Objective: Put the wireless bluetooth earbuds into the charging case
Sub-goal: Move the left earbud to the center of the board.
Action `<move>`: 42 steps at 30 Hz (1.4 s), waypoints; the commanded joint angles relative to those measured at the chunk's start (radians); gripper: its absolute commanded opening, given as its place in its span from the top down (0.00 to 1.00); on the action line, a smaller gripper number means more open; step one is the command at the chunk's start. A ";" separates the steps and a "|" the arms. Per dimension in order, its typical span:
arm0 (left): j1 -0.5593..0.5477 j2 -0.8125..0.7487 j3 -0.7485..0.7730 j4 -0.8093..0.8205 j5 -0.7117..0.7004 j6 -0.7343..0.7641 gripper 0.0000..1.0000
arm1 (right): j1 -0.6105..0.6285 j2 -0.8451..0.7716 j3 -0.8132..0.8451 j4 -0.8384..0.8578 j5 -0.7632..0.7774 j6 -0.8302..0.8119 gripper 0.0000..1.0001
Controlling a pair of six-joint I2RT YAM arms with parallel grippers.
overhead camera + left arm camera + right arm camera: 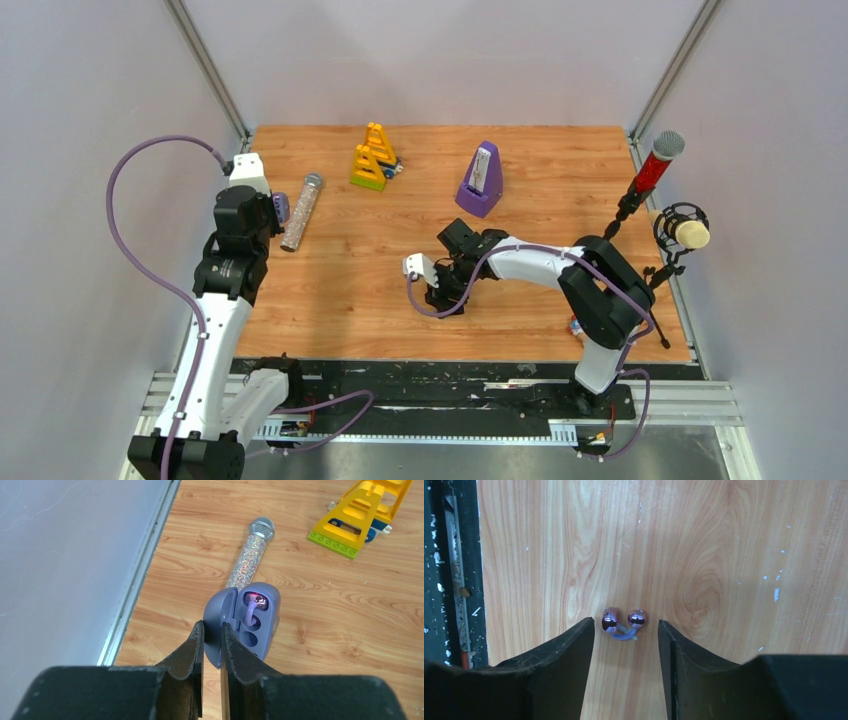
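Top view: left gripper (pixel 274 210) at far left beside glitter microphone (pixel 300 210), charging case (pixel 283 208) in its grip; right gripper (pixel 437 292) low over mid-table
Left wrist: pinched tight on the open lid of the blue-grey charging case; one earbud (pixel 255 602) apparently seated in the upper well, lower well (pixel 250 640) empty
Right wrist: spread wide, holding nothing; second earbud (pixel 624 625) lying on the table (pixel 724 555) between the fingers, touching neither
Done: probably half, one bud in
Remaining: grasp the second earbud, carry it across to the charging case, seat it in the lower well
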 commanded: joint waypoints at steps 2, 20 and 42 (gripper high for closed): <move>-0.002 -0.013 0.010 0.030 -0.005 -0.012 0.90 | 0.009 -0.008 -0.042 0.045 0.022 -0.010 0.56; -0.002 0.017 0.019 0.033 0.043 -0.020 0.90 | 0.023 -0.090 -0.041 0.104 0.081 -0.013 0.86; -0.003 0.010 0.012 0.038 0.029 -0.018 0.90 | -0.223 -0.029 0.099 -0.147 -0.160 0.607 0.70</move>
